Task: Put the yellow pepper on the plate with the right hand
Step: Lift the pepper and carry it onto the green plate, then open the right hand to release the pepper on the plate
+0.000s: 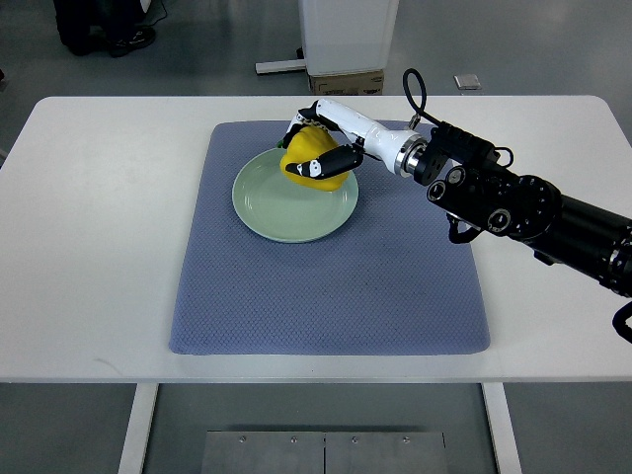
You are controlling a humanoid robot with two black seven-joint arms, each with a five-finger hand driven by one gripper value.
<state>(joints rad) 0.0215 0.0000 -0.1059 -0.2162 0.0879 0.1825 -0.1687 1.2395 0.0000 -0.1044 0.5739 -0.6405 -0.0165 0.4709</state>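
- Right robot hand (pixel 314 148): fingers curled around the yellow pepper (pixel 314 160), gripping it over the far-right rim of the plate (pixel 286 212).
- Risk: released this near the rim, the rounded pepper may roll off onto the blue mat (pixel 326 286).
- Risk: opening fingers could drag the pepper or nudge the plate across the worktop (pixel 99 247).
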